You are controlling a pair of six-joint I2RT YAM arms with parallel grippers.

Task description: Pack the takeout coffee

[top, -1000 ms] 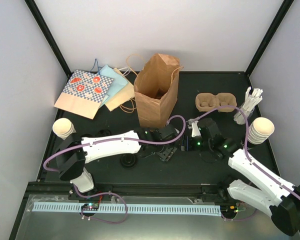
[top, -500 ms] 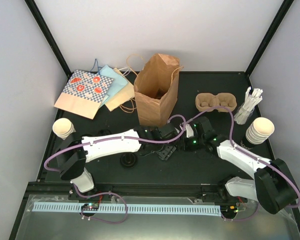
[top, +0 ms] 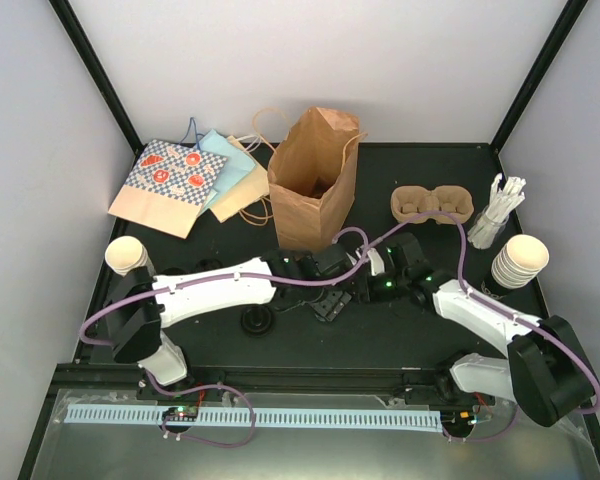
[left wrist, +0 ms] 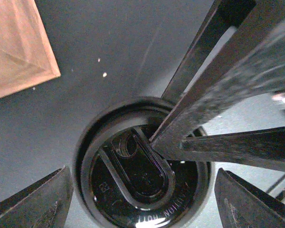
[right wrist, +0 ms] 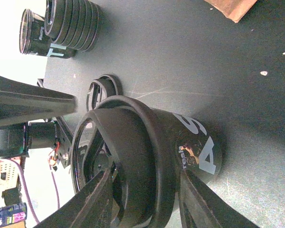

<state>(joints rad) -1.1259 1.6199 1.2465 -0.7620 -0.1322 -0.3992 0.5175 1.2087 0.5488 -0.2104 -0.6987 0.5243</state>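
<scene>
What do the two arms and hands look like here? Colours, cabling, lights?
The left arm and right arm have white link shells, black joints and a purple cable looped along each. Green lights glow near the wrists. The left hand and right hand are black, each with two tapered fingers.

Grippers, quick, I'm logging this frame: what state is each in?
Left gripper: open, astride the black lid.
Right gripper: set about the lid; whether it grips cannot be told.
</scene>
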